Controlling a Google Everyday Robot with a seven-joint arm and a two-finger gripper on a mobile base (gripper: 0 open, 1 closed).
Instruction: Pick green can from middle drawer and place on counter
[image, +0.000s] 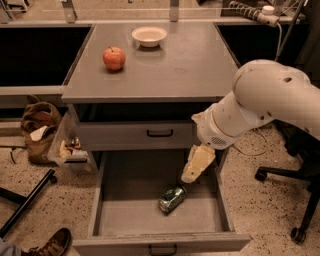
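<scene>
Robot lab or office workroom
A grey metal drawer cabinet (150, 97) stands on a speckled terrazzo floor (265, 215), with the castor base of an office chair (286, 173) at the right, a power strip (251, 11) with cables behind, and a brown bag (39, 131) on the floor at the left; the robot's gripper (191, 172) hangs over the open middle drawer (129, 214)

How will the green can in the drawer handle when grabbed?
The green can lies on its side in the middle drawer, so a nudge probably rolls it. Its shiny metal is likely slippery. The gripper hangs close above it.
</scene>
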